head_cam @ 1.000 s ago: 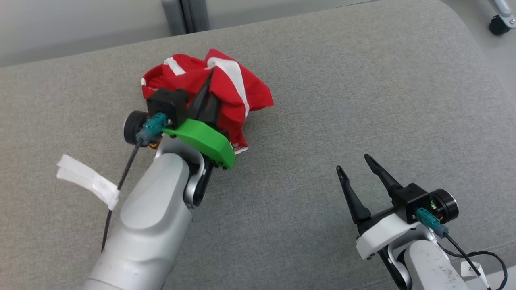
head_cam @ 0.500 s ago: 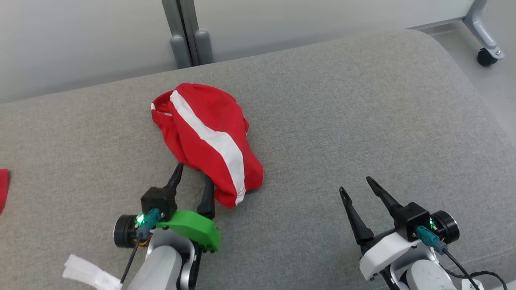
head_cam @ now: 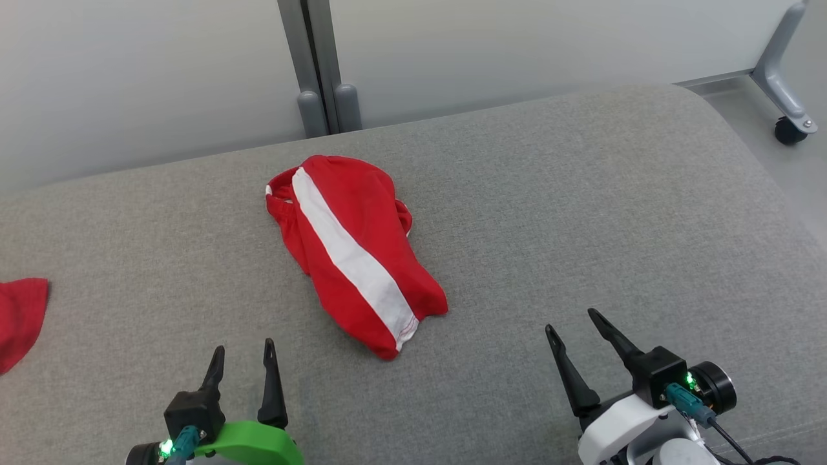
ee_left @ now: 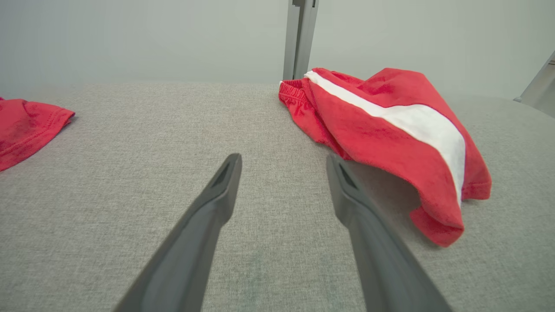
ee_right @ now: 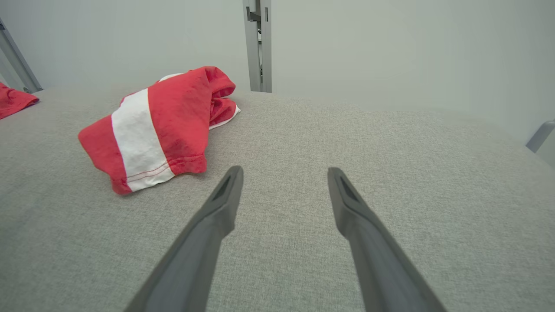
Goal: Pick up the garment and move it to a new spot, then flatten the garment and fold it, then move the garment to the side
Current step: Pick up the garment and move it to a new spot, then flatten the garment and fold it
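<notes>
- L gripper [head_cam: 244, 345]: you're looking at fingers standing apart, holding nothing, pointing out over the grey cushion [head_cam: 581, 213].
- garment [head_cam: 362, 252] is lying bunched on the cushion, ahead of the L gripper & a bit to its right, not touching it; a white band is running down the red.
- R gripper [head_cam: 570, 320]: fingers also standing apart, empty; garment is sitting ahead & to its left, apart.
- red cloth [head_cam: 19, 316] is lying well off to the L gripper's left.

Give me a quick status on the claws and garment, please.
Left claw, right claw open, empty. Garment bunched on grey cushion, clear of both. Second red cloth at left edge, apart.
</notes>
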{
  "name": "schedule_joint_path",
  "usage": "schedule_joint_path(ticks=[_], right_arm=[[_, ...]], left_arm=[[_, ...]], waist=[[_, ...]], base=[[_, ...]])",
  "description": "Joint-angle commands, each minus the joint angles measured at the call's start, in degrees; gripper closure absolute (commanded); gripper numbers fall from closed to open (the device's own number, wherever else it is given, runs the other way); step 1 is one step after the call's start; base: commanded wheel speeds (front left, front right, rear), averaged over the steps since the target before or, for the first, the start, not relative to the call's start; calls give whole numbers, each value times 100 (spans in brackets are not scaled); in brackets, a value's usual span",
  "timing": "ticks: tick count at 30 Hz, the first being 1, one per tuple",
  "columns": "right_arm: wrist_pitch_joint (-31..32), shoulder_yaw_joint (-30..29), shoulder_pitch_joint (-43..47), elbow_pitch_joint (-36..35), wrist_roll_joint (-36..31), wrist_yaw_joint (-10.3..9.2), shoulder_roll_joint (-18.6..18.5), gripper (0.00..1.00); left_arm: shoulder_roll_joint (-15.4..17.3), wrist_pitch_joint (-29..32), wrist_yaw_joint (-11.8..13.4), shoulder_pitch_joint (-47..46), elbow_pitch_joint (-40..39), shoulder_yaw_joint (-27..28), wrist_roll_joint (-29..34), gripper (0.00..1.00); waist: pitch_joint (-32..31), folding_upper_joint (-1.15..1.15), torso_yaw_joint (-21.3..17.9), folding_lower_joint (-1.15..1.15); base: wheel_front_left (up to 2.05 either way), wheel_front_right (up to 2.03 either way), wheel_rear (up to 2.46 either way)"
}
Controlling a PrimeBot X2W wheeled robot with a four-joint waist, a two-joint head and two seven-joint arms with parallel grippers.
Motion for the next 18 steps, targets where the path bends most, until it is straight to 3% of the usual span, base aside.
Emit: schedule_joint_path(ticks=[1,8,18], right_arm=[[-1,4,80,5,27,-8,-16,0],[-1,304,-65,32,-5,-8,-13,0],[-1,1513,-969,779,237,-8,-18,0]], left_arm=[[7,3,-15,74,-59,-3,-30,0],[10,4,-3,-11,-144,-148,-90,0],[10,3,27,-275,-55,-507,-306,0]], waist=[[15,0,23,0],[191,0,296,0],[527,0,1136,0]], base=[[0,0,0],[0,0,0],[0,0,0]])
